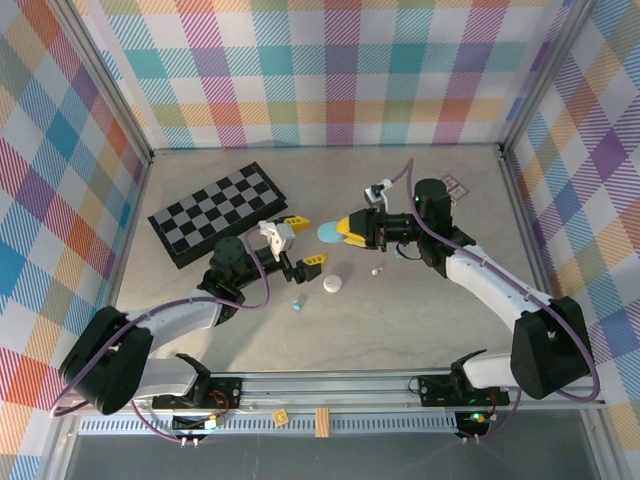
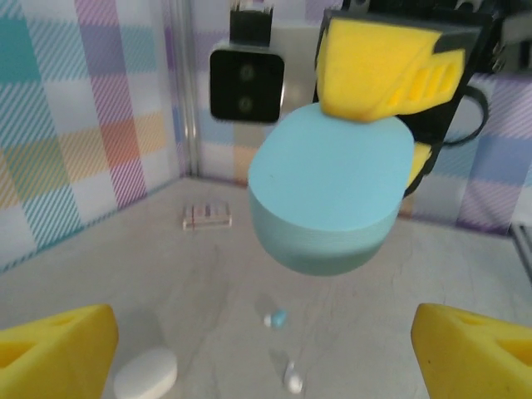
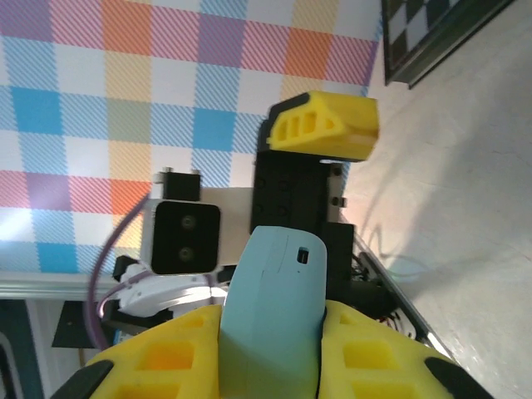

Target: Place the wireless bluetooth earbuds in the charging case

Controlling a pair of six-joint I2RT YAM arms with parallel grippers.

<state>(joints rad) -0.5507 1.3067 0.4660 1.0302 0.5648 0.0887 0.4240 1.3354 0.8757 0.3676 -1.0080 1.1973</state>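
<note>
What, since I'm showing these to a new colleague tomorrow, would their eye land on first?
Most likely the pale blue case, clamped in the right gripper above the middle of the table, with the open left gripper facing it close by. Next comes the checkerboard lying at the back left, and the loud plaid walls all round.

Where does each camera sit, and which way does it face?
Top external: above and behind the robot, looking down on the table; left arm, left pincer, right arm, right pincer show.
Left wrist: on the left arm, facing the blue case; own yellow fingertips at the bottom corners.
Right wrist: on the right arm, facing the left pincer; own fingers clamp the case.
Shared: both wrist views see the case, from opposite sides.
</note>
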